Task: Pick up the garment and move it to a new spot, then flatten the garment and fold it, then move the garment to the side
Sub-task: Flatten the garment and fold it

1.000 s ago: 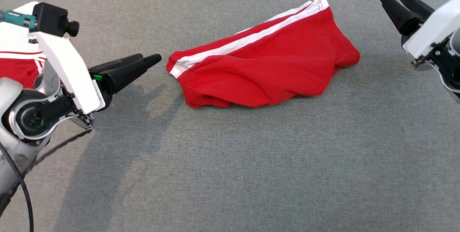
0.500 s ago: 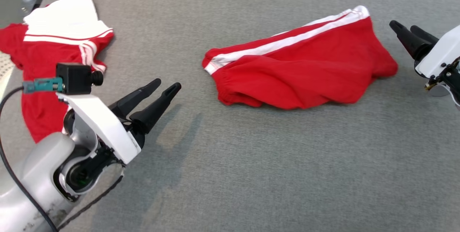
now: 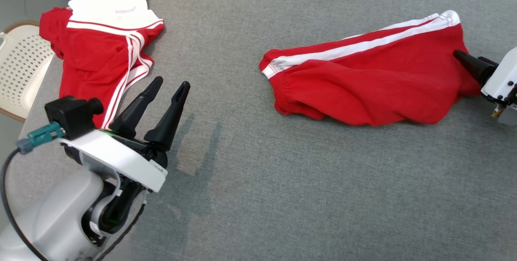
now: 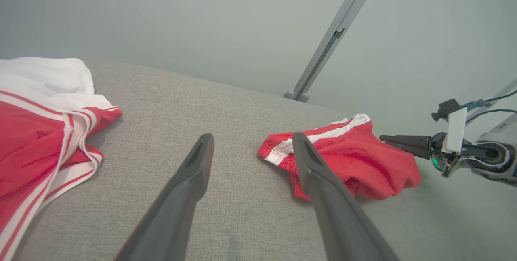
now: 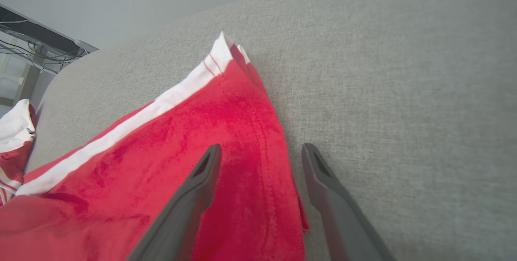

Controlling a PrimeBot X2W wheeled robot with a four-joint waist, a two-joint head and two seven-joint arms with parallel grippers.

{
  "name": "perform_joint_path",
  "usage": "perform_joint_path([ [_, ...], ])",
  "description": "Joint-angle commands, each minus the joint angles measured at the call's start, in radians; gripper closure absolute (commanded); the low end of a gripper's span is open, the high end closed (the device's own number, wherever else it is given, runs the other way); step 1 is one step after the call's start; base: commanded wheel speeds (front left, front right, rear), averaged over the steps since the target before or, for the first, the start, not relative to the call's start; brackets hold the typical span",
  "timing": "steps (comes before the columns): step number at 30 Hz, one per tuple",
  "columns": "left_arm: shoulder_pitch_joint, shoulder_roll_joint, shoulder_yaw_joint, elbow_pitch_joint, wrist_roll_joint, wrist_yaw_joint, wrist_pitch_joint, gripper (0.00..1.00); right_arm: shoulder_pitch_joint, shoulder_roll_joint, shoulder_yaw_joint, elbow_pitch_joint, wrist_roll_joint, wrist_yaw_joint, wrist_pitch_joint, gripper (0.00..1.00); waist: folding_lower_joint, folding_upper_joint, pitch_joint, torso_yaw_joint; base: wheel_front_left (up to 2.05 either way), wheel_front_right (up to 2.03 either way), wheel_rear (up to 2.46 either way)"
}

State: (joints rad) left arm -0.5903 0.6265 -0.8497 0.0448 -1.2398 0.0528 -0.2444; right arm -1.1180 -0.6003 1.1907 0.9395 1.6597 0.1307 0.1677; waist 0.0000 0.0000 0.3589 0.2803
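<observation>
Shorts [image 3: 363,83] of soft red knit, white-striped down one side and gathered at the waistband, lie rumpled in a low mound on the grey woven table [image 3: 282,196], right of centre in the head view. Another red-and-white garment [image 3: 97,59] sits crumpled far left, well apart. Between them the left gripper [image 3: 171,82] tilts upward, fingers spread wide and empty. The right gripper [image 5: 261,148] points low at the shorts' right edge, parted, one finger over the red hem, the other over bare table.

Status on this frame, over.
Left gripper open, empty. Right gripper open astride edge of red shorts, no grip yet. Shorts crumpled, unfolded. Second red-and-white garment lies apart, far left.
</observation>
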Motion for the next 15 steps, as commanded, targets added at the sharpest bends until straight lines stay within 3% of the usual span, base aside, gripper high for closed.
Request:
perform_joint_path([
  [1,0.016,-0.010,0.012,-0.004,0.030,0.018,-0.010,0.00,0.004,0.002,-0.003,0.015,0.010,0.000,0.012,0.00,0.0000,0.0000,0.006,0.011,0.00,0.00,0.00],
  [4,0.051,-0.050,0.063,-0.014,0.106,0.059,-0.021,0.00,0.005,0.011,-0.006,0.040,0.014,0.000,0.037,0.00,0.0000,0.0000,0.011,0.025,0.00,0.00,0.00],
  [7,0.113,-0.125,0.178,-0.030,0.210,0.076,-0.021,0.00,0.010,0.019,-0.011,0.052,0.022,0.000,0.059,0.00,0.0000,0.0000,0.015,0.034,0.00,0.00,0.00],
  [10,0.187,-0.198,0.272,-0.028,0.338,0.071,-0.022,0.00,0.014,0.028,-0.014,0.054,0.026,0.000,0.077,0.00,0.0000,0.0000,0.018,0.038,0.00,0.00,0.00],
  [15,0.279,-0.320,0.385,0.006,0.484,0.024,-0.022,0.00,0.025,0.029,-0.020,0.057,0.024,0.000,0.092,0.00,0.0000,0.0000,0.017,0.042,0.00,0.00,0.00],
])
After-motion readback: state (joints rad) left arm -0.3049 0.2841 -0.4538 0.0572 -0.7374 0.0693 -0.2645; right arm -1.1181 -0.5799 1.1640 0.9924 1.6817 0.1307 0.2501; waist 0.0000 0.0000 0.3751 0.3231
